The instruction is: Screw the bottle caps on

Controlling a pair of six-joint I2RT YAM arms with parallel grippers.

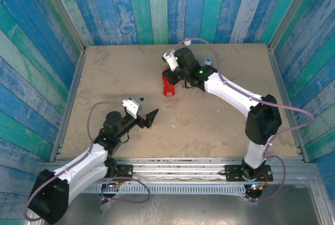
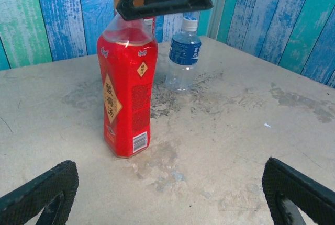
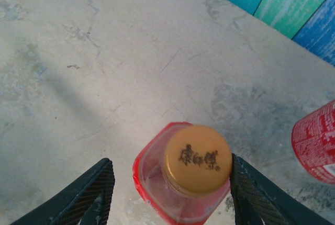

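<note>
1. Nearest the left wrist camera, the left end effector [image 2: 170,172] hung well above the desk. Its two dark fingers [image 2: 42,193] were spread wide with nothing between them, well short of the bottles.
2. The desk [image 1: 115,73], sandy and stained, carried the bottles toward its far middle.
3. The right end effector [image 3: 171,162] hovered directly above the slim red bottle, its fingers [image 3: 89,196] parted to either side of the bottle's top. One finger stood clear. The other lay just beside the cap, and whether it touched could not be told.
4. The slim red bottle [image 2: 127,94] stood upright on the desk.
5. A red-labelled bottle [image 3: 316,141] stood near it, cut off by the edge of the right wrist view.
6. The shorter blue-labelled bottle [image 2: 183,57] stood upright beyond the red one, apart from it.
7. The orange cap [image 3: 196,158] sat on the slim red bottle's neck.
8. The white cap [image 2: 189,23] sat on the blue-labelled bottle.
</note>
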